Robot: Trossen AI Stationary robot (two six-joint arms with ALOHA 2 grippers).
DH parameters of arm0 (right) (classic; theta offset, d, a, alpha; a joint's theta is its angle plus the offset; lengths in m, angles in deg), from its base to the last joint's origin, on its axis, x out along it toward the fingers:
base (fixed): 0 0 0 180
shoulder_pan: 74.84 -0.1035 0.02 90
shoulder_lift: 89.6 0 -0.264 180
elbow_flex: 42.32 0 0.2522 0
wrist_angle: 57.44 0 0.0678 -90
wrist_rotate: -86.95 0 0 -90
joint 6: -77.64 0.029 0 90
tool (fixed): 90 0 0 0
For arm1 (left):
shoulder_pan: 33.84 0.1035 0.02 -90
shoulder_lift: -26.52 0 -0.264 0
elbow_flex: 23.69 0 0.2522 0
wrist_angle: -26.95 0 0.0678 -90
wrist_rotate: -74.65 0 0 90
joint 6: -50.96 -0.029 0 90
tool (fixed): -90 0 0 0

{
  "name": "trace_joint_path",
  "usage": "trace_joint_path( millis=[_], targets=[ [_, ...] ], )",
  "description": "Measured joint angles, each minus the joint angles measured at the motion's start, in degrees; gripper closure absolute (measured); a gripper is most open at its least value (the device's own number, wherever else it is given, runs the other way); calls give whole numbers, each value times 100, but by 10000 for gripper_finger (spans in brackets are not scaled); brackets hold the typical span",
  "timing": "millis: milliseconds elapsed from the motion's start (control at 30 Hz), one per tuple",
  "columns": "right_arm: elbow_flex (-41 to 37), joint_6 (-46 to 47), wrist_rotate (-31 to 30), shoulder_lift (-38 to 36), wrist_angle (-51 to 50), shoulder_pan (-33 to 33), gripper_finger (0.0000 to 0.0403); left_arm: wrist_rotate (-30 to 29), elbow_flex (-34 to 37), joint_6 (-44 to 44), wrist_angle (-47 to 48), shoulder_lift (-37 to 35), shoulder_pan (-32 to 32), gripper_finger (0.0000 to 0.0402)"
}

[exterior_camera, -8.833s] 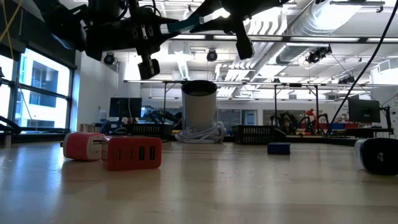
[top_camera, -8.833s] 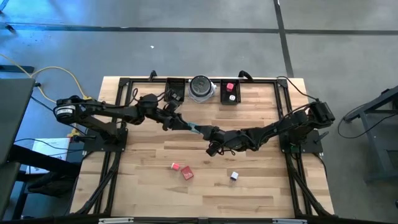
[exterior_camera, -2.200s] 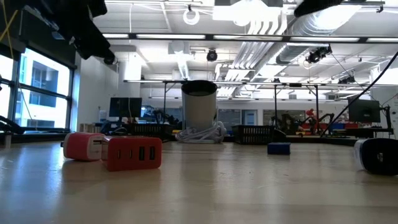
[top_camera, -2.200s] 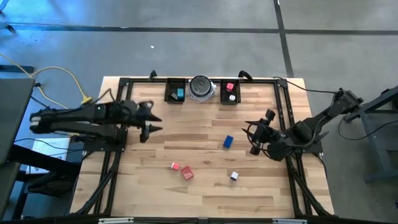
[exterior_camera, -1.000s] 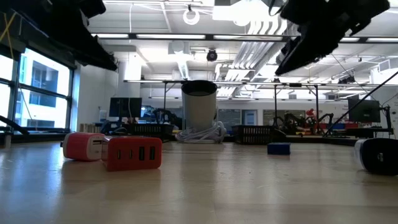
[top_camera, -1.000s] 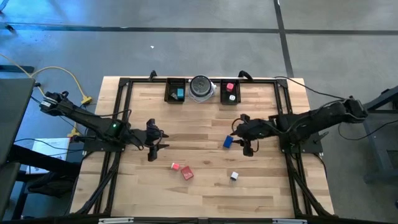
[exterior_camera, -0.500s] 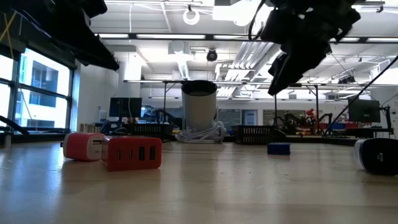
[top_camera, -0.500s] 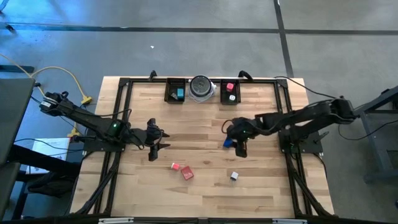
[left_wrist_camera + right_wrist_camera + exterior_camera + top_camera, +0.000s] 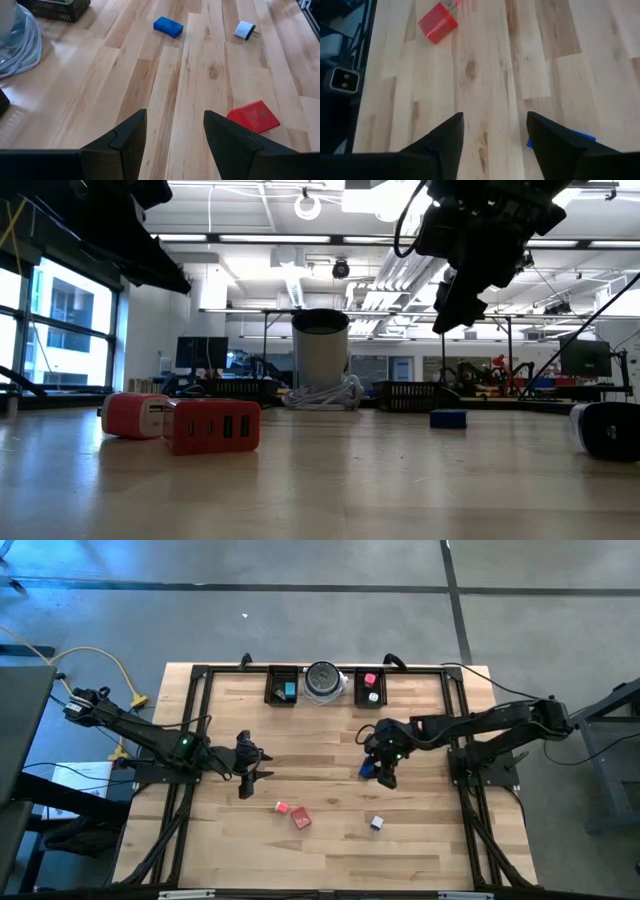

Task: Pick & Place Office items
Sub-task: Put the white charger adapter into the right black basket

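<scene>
The office items are small blocks. A blue one (image 9: pixel 367 769) lies on the table near its middle. A pink one (image 9: pixel 282 807), a red one (image 9: pixel 301 820) and a white-and-black one (image 9: pixel 376 823) lie nearer the near edge. More pieces sit in two black trays at the far edge. My right gripper (image 9: pixel 385 778) hovers open just right of the blue block (image 9: pixel 561 138), above the table (image 9: pixel 462 305). My left gripper (image 9: pixel 255 766) waits open over the table's left half; its wrist view shows the blue block (image 9: pixel 168 26) and the red block (image 9: pixel 254 116) ahead.
At the far edge stand the left tray (image 9: pixel 283 688) with a teal piece, the round silver-grey dish (image 9: pixel 323 680) and the right tray (image 9: pixel 370 688) with a red and a white piece. Black frame rails border the table. Bare wood lies between the two grippers.
My right gripper has moved toward the table's right and slightly toward the near edge, coming down closer to the blue block, and stays open. The teal piece is now in the left tray; the other blocks lie where they were.
</scene>
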Motion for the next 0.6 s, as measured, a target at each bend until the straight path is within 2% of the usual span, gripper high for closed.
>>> trace_joint_path(
  millis=[100,233,433,533,600],
  targets=[
    [0,62,189,0,-62,-107,185,111,0,-2,0,0,0,210],
    [0,232,127,-1,-132,-548,179,167,0,1,0,0,-2,210],
    [0,96,-1490,29,-404,-1745,190,167,0,1,-27,0,-2,210],
    [-2,-111,-2319,61,-402,-2195,195,167,0,4,-88,0,-2,210],
    [-2,-219,-2635,57,-359,-2363,197,167,0,73,-114,0,-2,210]
  ],
)
